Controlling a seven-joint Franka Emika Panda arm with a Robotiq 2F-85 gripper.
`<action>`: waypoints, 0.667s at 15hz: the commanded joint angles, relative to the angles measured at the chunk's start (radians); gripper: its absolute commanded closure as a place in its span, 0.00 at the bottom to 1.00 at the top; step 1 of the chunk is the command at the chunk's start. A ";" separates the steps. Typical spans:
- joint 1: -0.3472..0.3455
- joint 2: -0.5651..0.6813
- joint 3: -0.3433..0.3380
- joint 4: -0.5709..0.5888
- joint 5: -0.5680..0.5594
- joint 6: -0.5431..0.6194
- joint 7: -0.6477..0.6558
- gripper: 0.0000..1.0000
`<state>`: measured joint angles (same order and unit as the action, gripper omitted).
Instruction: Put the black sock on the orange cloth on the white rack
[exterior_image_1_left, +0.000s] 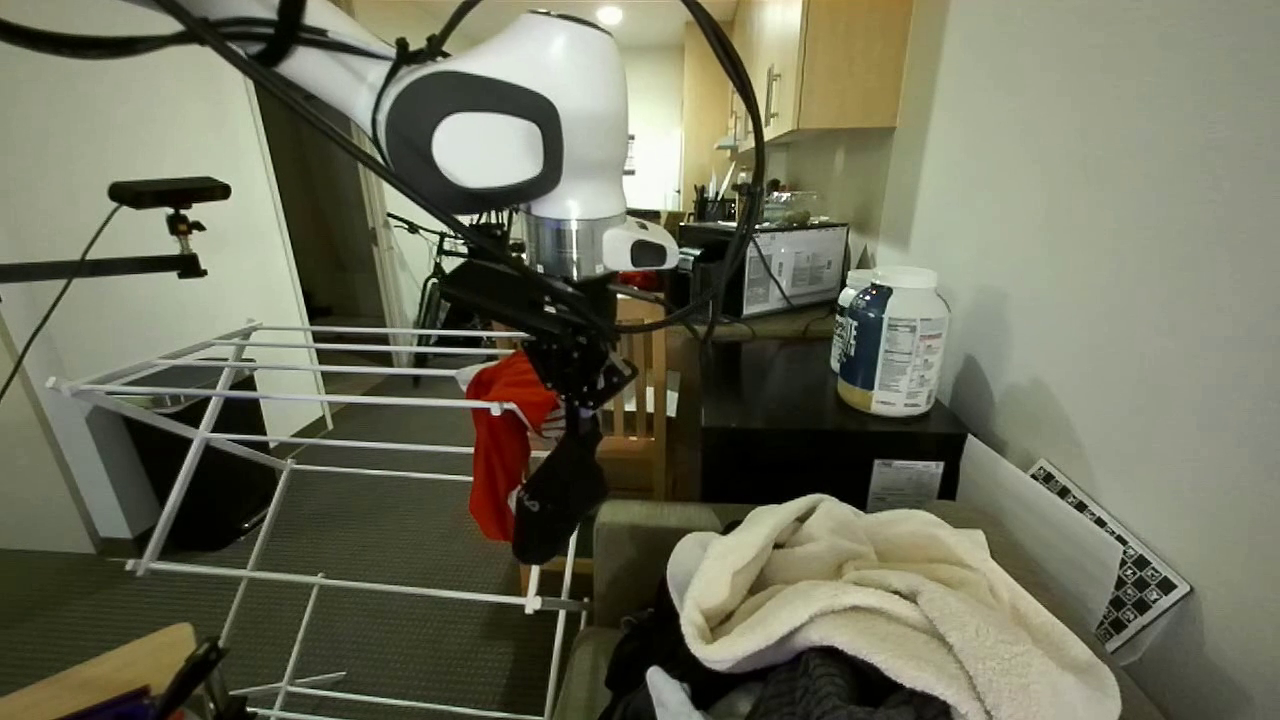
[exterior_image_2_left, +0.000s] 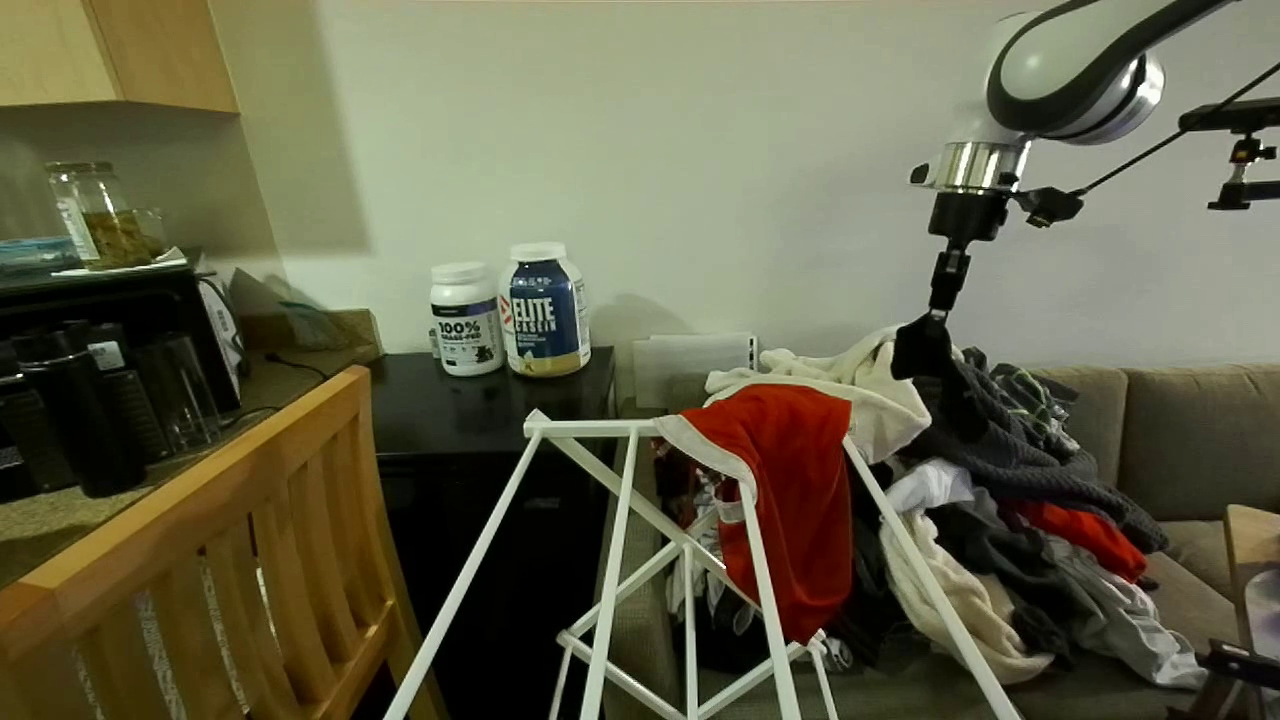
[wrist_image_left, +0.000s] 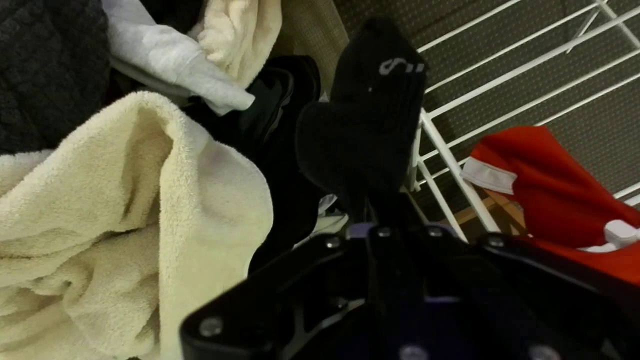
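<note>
Grey-beige upholstery covers the sofa (exterior_image_2_left: 1200, 430), the broadest piece of furniture here. Just beside it stands the white rack (exterior_image_2_left: 595, 429), a folding clothes-dryer of thin metal rods with angled legs. Above reaches the white Panda arm (exterior_image_1_left: 580, 110), its wrist turned downward. A black surface (exterior_image_2_left: 410, 400) comes next, then a slatted wooden chair (exterior_image_2_left: 200, 490) near the rack. On the sofa lies a heap of clothes (exterior_image_2_left: 1050, 470), mostly dark with some grey and red pieces, and over part of it sprawls a cream fleece towel (exterior_image_1_left: 880, 590). Bright and pale-edged, the orange cloth (exterior_image_2_left: 800, 500) is draped over the rack's end, its lower part hanging free. Upright on the black surface are a blue-labelled tub (exterior_image_2_left: 545, 320) lettered ELITE and, just beside it, a smaller white tub (exterior_image_2_left: 467, 335) marked 100%. Smaller and limp, the black sock (exterior_image_2_left: 922, 352), which bears a little pale mark, hangs in mid-air off the rack, apart from the orange cloth; the wrist view shows it between the towel and that cloth. Last come the jaws, drawn narrow and pinching the sock by one end, the rest of it dangling below.
</note>
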<state>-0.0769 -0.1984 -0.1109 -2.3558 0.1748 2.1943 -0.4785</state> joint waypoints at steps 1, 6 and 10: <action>0.034 -0.065 -0.030 -0.030 0.033 -0.096 -0.112 0.99; 0.074 -0.102 -0.030 -0.024 0.038 -0.141 -0.137 0.99; 0.116 -0.125 -0.021 -0.027 0.058 -0.132 -0.130 0.99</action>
<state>0.0161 -0.2862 -0.1304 -2.3619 0.1925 2.0678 -0.5539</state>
